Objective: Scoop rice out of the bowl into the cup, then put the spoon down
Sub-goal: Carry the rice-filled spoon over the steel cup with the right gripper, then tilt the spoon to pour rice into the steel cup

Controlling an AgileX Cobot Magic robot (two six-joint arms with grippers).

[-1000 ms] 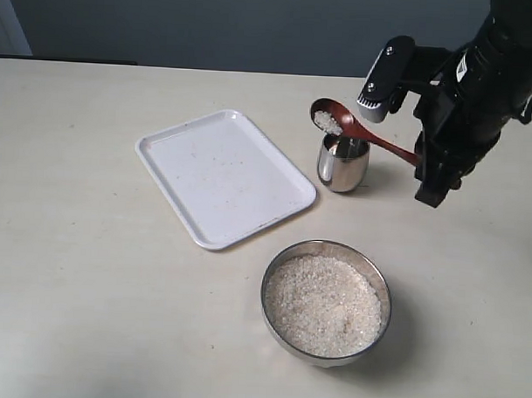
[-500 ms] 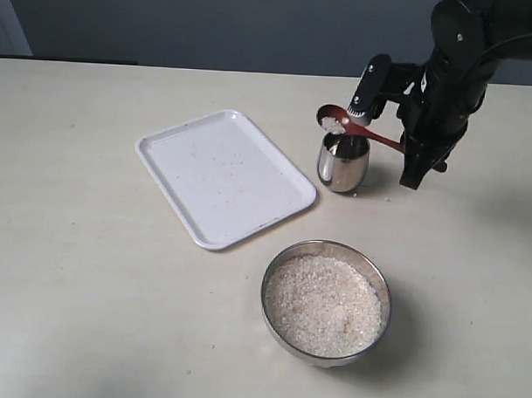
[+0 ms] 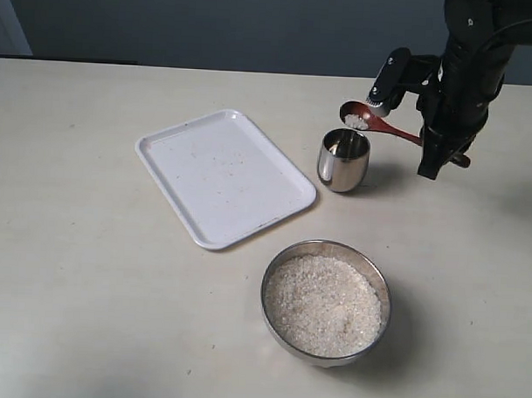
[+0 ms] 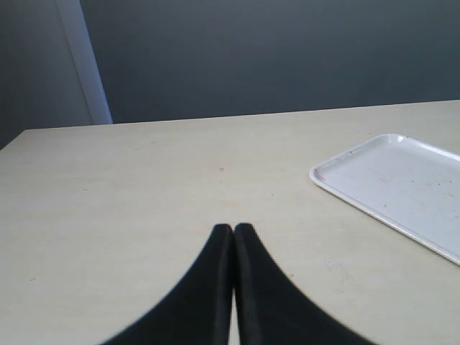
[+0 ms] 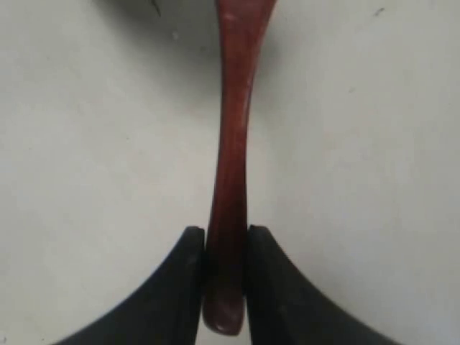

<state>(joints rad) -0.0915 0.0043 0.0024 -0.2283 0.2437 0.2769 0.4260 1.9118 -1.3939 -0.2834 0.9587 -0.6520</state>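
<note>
The reddish-brown wooden spoon hangs in the air just behind and to the right of the small steel cup, a little rice left in its scoop. My right gripper is shut on the end of the handle; in the right wrist view the spoon runs away from the right gripper, its scoop out of view. The wide steel bowl stands near the front, filled with rice. My left gripper is shut with nothing in it, over bare table, out of the exterior view.
A white rectangular tray lies left of the cup; a corner of the tray shows in the left wrist view. A few loose grains lie on the table near the cup.
The right arm has drawn the spoon back to the right, from over the cup's mouth to beside it. Less rice sits in the scoop than before.
</note>
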